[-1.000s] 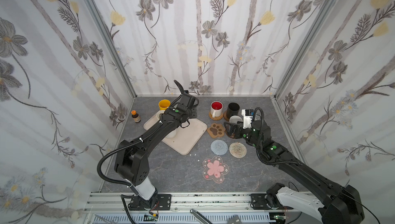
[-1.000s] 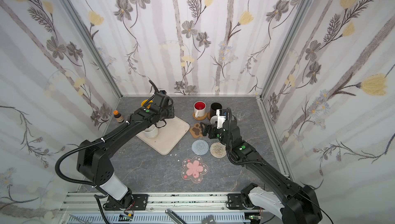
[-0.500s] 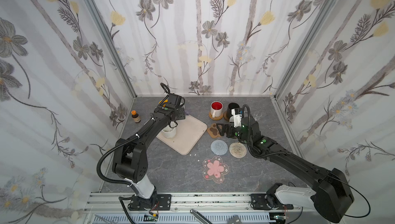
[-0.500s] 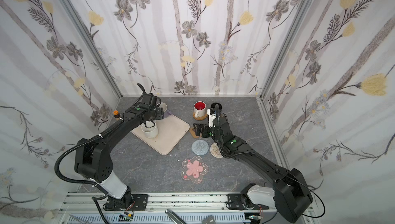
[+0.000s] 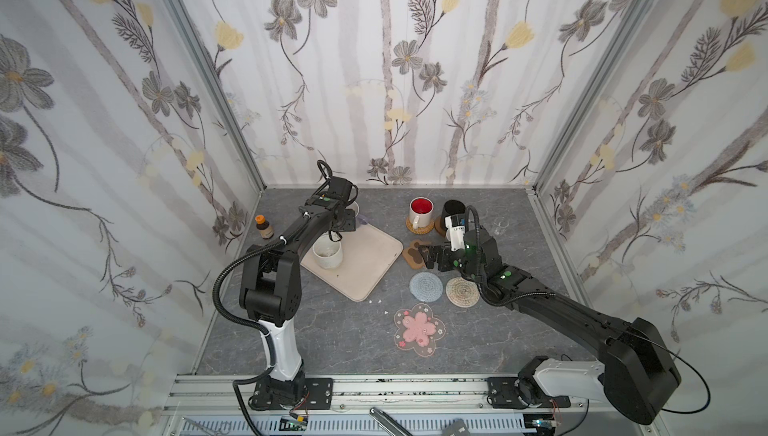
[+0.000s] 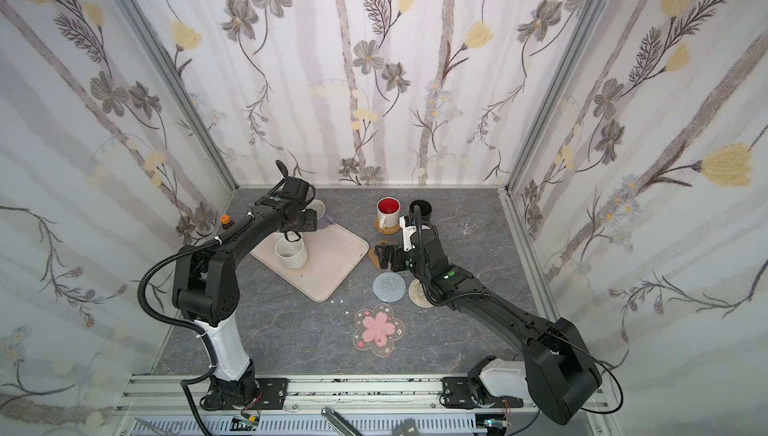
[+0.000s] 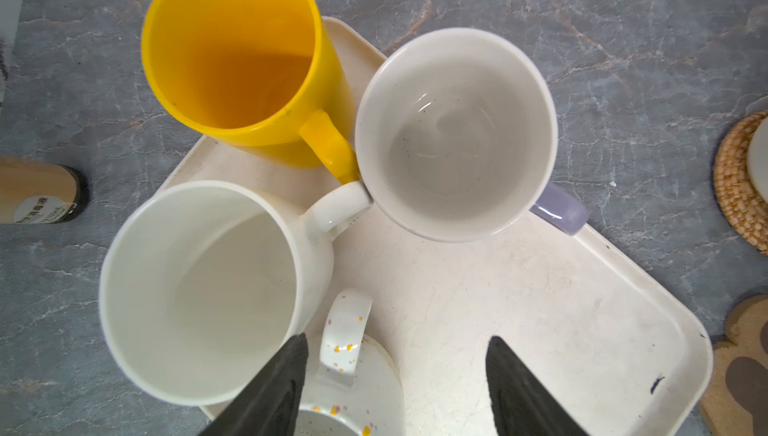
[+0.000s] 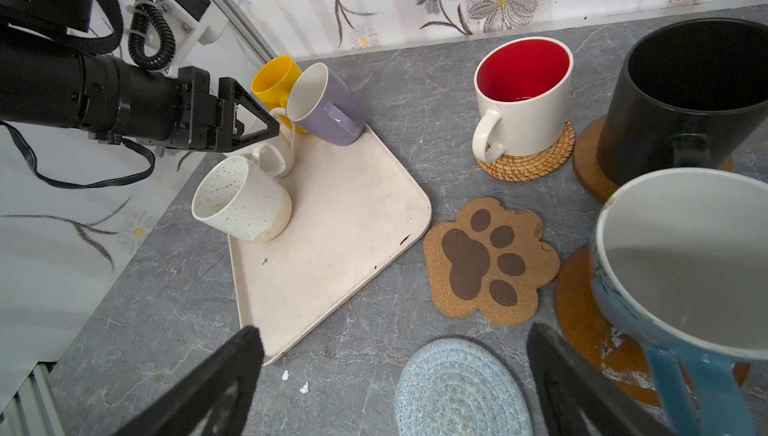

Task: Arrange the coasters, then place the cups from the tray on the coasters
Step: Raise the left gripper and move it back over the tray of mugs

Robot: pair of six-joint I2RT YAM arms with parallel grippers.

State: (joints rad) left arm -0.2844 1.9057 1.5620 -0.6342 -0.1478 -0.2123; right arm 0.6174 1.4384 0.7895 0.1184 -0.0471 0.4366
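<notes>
The beige tray [image 7: 519, 309] holds a yellow cup [image 7: 232, 51], a lavender cup [image 7: 455, 134], a white cup [image 7: 199, 288] and a speckled cream cup [image 8: 241, 201]. My left gripper [image 7: 395, 350] hangs open above them, with the speckled cup's handle beside one finger. A red-inside cup [image 8: 523, 97] stands on the rattan coaster [image 8: 528, 159], a black cup [image 8: 690, 101] and a blue cup [image 8: 685, 267] on wooden rounds. The paw-print coaster [image 8: 490, 259], grey-blue knitted coaster [image 8: 457, 388], beige braided coaster [image 5: 461, 292] and pink blossom coaster [image 5: 419, 330] lie bare. My right gripper [image 8: 395, 355] is open and empty over the knitted one.
An orange-capped brown bottle [image 5: 264, 226] stands by the left wall, close to the tray. A small clear glass [image 5: 500, 226] sits near the right wall. Flowered walls close in three sides. Small white crumbs [image 8: 295, 382] lie beside the tray's near corner.
My left gripper swung back left over the tray's cups and its jaws widened. My right gripper drew left, away from the blue cup toward the paw-print coaster, still open.
</notes>
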